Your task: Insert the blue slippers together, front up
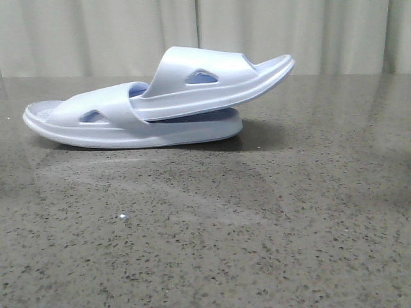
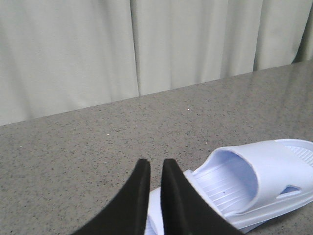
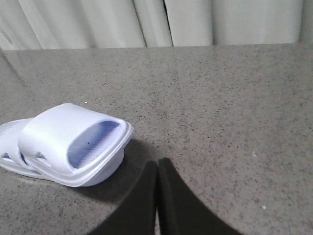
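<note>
The two blue slippers lie nested at the back middle of the table. The lower slipper (image 1: 96,125) rests flat. The upper slipper (image 1: 212,80) is pushed under the lower one's strap and tilts up to the right, with its open end raised. The pair also shows in the left wrist view (image 2: 264,166) and in the right wrist view (image 3: 63,132). My left gripper (image 2: 155,164) is empty, its fingers all but closed, close to the pair's left end. My right gripper (image 3: 158,161) is shut and empty, on the table side right of the pair. Neither gripper shows in the front view.
The grey speckled table (image 1: 257,224) stretches in front of and beside the slippers. A pale curtain (image 1: 96,32) hangs behind the table's far edge. Nothing else stands on the table in view.
</note>
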Motion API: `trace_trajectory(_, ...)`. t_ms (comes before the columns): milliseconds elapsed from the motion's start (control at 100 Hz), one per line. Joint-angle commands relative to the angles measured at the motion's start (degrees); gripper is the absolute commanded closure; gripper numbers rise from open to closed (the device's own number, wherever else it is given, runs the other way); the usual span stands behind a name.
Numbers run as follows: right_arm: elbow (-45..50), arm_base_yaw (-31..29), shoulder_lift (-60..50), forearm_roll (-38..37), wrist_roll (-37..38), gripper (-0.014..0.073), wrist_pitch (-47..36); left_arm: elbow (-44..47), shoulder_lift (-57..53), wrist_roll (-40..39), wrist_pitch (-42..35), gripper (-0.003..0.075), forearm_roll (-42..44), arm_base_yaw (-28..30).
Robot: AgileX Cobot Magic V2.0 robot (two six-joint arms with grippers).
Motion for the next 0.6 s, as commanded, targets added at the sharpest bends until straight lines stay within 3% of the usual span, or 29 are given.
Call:
trace_trajectory(0, 2.8, 0.3, -5.1, 0.5, -0.4, 0.0672, -3.7, 2.5, -4.9, 1.4, -4.3, 0.0705, -5.1, -0.7)
trace_trajectory(290, 13.1, 0.3, -15.1, 0.9, -0.4, 0.0672, -5.4, 15.1, -15.2, 9.6, -6.4, 0.0705, -12.3, -0.7)
trace_trajectory(590, 14.4, 0.3, -15.4, 2.5, -0.4, 0.0672, -4.5, 15.3, -16.6, 9.9, -5.7, 0.0705, -15.2, -0.7)
